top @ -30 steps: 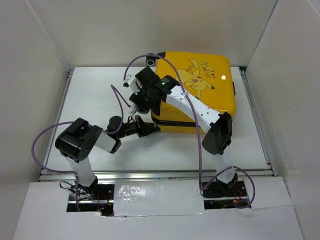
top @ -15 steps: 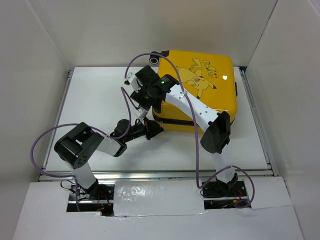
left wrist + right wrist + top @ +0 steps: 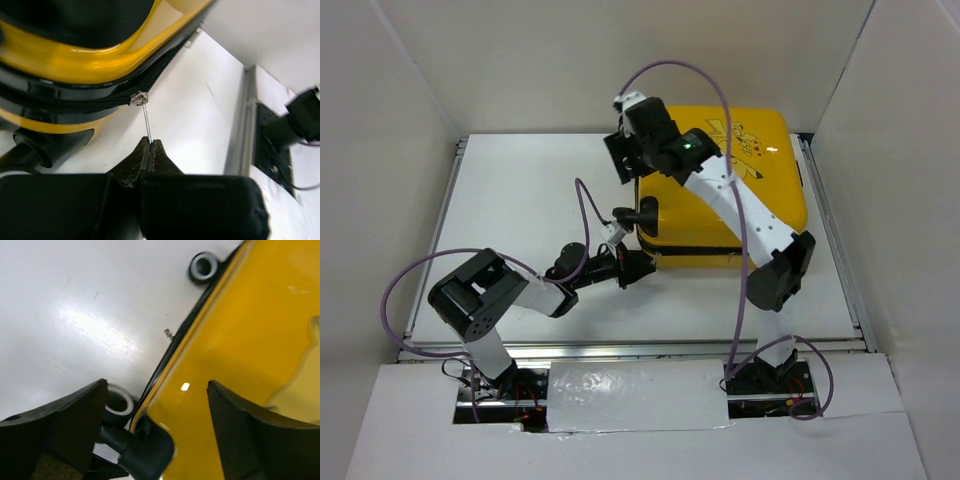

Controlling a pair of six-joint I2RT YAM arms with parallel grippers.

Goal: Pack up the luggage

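Near the front edge of the desk (image 3: 520, 200), the left arm reaches low across the white surface. The left fingers (image 3: 162, 162) are pinched shut on the thin metal zip pull (image 3: 146, 117), and the slider (image 3: 139, 98) sits on the black zip track at the near-left corner of the luggage (image 3: 760, 200). The yellow case lies flat on the right half of the desk with its cartoon lid facing up. Whether the track beyond the slider is already closed cannot be made out.

A second ago the right arm was down against the case's left edge. It has since swung up and back, and the right fingers (image 3: 75, 415) now stand spread wide, holding nothing, above the far-left corner. Over the same second the case has slid a little to the right and turned slightly. With the brace apparently gone, any pull on the zip probably has only the case's own weight to work against. That suggests packing is in its closing stage, with the zip run left to finish.

A black wheel (image 3: 203, 266) pokes out at the far corner, and another (image 3: 117, 402) sits just under the spread fingers. Both are things the zip path must skirt. A purple cable (image 3: 670, 70) loops high over the right wrist, apart from the lid. White walls (image 3: 410, 90) close in the desk on three sides, leaving the case little room to drift right.
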